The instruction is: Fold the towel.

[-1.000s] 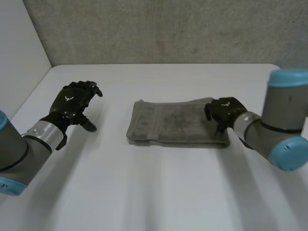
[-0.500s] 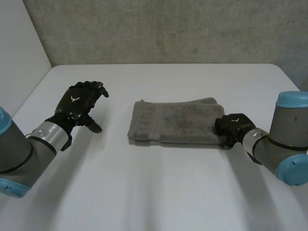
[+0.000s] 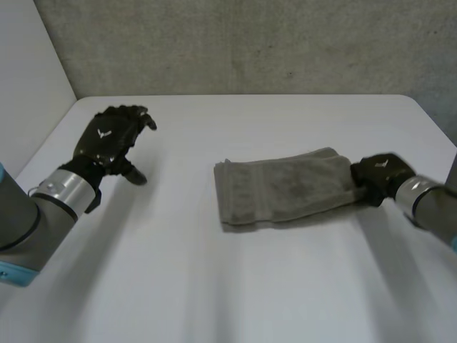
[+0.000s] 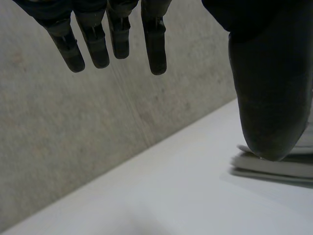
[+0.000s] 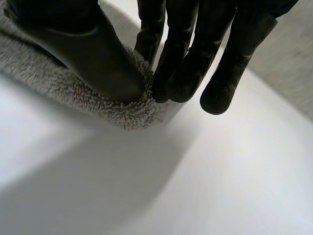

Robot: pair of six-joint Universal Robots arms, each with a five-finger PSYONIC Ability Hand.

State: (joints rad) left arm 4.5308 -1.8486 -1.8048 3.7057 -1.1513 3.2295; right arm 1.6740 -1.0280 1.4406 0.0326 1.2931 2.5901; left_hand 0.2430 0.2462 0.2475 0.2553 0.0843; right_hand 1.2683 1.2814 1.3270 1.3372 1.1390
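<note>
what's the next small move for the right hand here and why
Probably lift the right hand and carry its end of the towel toward the opposite end: it pinches that end between thumb and fingers, the towel lies flat, and the left hand hangs open, apart.

One table (image 3: 235, 286), its far edge against a wall (image 3: 250, 43). One towel (image 3: 285, 187), lying flat on the table right of centre, its long side running left to right and slightly skewed. The right hand (image 3: 378, 175), at the towel's right end, thumb on top of the edge and fingers against it. The left hand (image 3: 107, 139), above the table's far left part, well apart from the towel.
</note>
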